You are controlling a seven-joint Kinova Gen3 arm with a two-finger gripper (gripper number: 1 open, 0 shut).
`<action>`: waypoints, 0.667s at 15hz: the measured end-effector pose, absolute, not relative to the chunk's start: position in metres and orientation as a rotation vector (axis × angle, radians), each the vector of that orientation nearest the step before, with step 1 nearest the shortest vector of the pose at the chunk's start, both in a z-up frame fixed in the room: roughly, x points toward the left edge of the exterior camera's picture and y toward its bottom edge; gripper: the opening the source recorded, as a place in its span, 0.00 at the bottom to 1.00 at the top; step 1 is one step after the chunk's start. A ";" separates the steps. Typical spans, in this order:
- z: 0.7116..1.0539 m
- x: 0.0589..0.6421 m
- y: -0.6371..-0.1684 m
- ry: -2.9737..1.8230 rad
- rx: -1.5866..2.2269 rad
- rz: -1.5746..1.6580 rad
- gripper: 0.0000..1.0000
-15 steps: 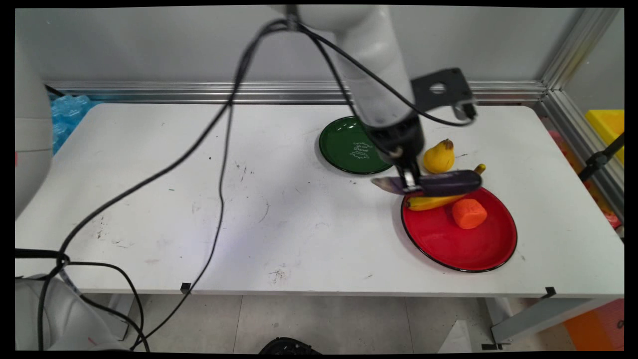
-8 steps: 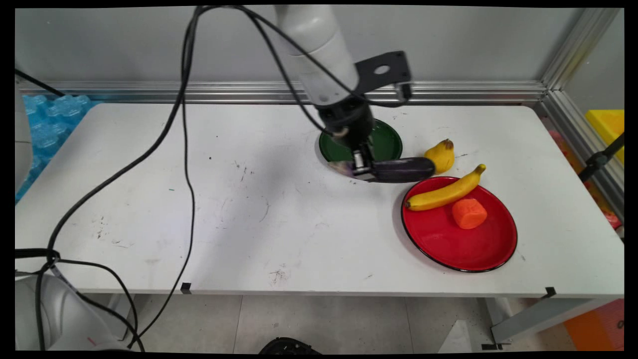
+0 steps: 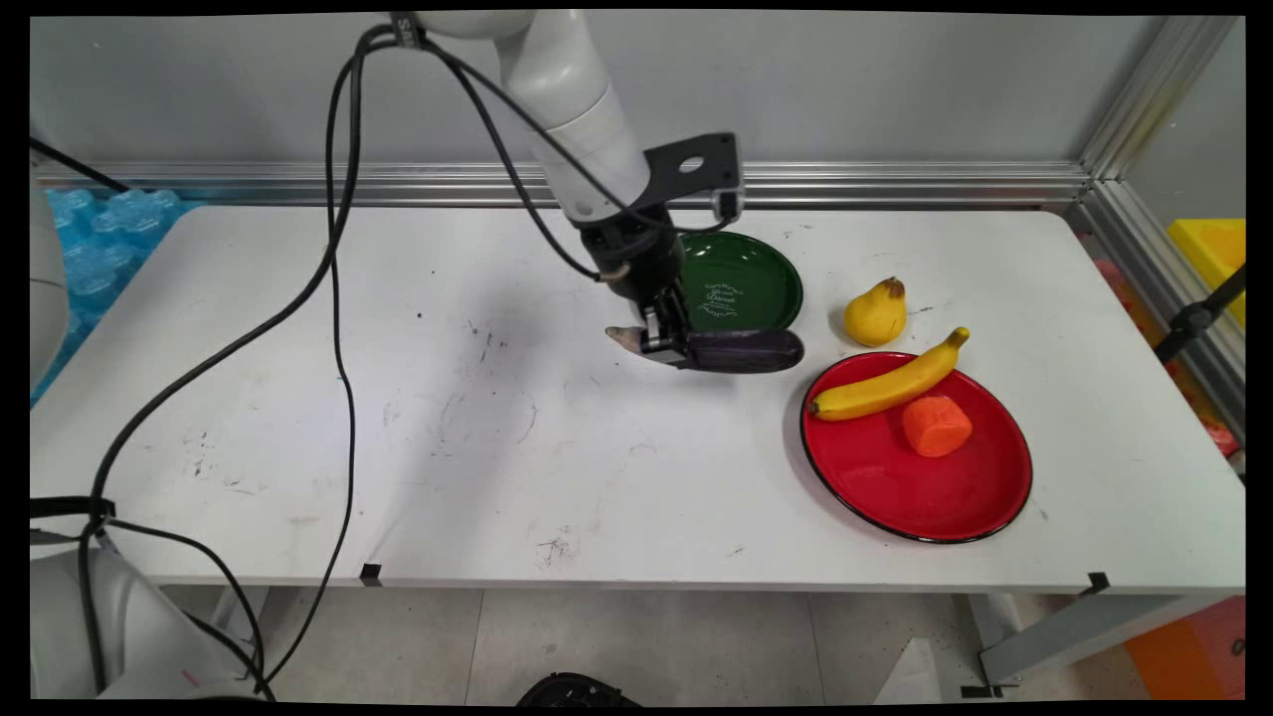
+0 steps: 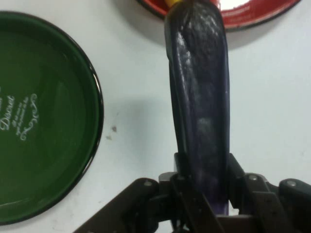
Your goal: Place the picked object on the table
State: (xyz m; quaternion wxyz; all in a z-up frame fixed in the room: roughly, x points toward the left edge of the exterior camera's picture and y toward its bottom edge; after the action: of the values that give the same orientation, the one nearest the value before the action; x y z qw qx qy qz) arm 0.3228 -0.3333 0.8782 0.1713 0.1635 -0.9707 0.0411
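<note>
My gripper [image 3: 664, 336] [image 4: 201, 172] is shut on a dark purple eggplant [image 3: 741, 350] [image 4: 199, 97], gripping it near its stem end and holding it level just above the table. The eggplant hangs at the near edge of the green plate [image 3: 741, 283] [image 4: 39, 121], which carries white lettering and holds nothing. To the right stands a red plate [image 3: 920, 487] [image 4: 252, 14] with a yellow banana [image 3: 890, 383] and an orange carrot chunk [image 3: 936, 426] on it. A yellow pear [image 3: 875, 312] sits on the table between the two plates.
Black cables [image 3: 338, 298] hang from the arm across the table's left half. An aluminium rail [image 3: 895, 181] runs along the back edge and down the right side. Blue bubble wrap [image 3: 94, 239] lies past the left edge.
The gripper has carried the eggplant leftward, away from over the red plate and banana, and lowered it to the near edge of the green plate.
</note>
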 end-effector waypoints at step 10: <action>0.818 0.337 -0.345 -2.765 0.317 -0.014 0.00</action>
State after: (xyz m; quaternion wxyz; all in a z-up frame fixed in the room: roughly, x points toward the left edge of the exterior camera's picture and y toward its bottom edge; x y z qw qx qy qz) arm 0.3366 -0.3448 0.8182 0.1784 0.1122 -0.9775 -0.0051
